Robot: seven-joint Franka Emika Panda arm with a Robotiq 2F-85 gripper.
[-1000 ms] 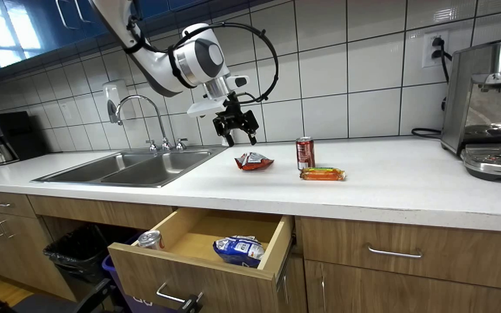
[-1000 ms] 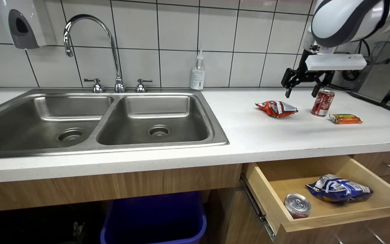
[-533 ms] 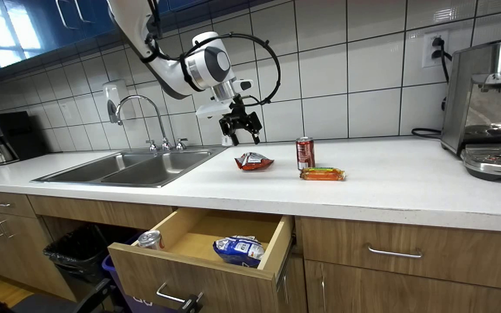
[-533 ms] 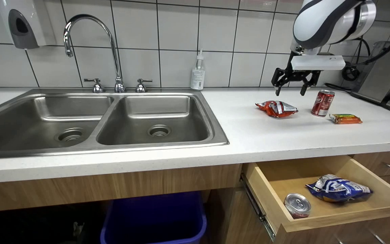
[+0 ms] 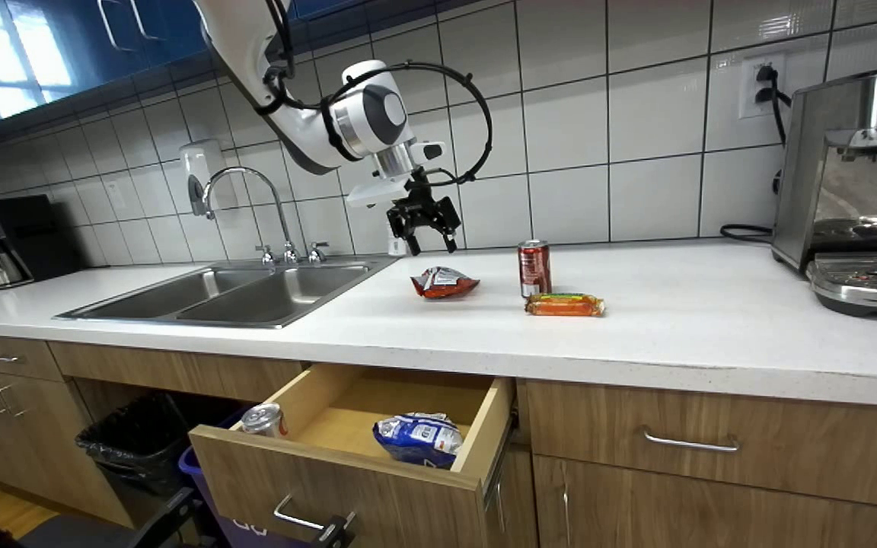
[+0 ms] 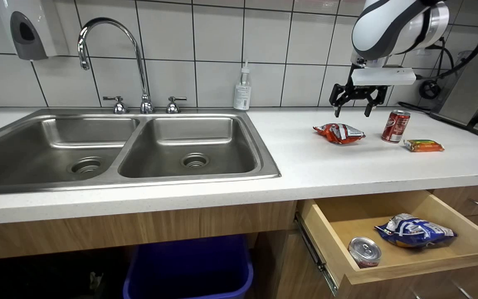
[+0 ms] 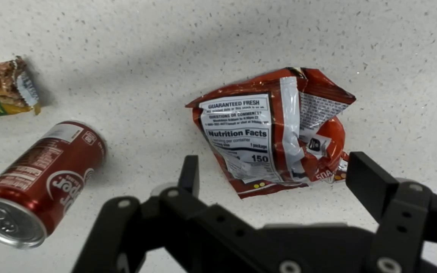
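Over the worktop [image 6: 305, 162], the gripper [image 6: 352, 112] hovers spread wide, nearer the tiled wall [image 6: 264, 37] than a second ago, the red snack bag [image 7: 273, 132] lying below it.

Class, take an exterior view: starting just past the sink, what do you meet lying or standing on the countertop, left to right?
Red snack bag, red soda can, orange-wrapped bar, coffee machine.

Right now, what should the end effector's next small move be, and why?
I'd probably lower the end effector slightly: its empty fingers are spread and hang above the red snack bag in both exterior views, and the wrist view roughly lines the bag up with their gap.
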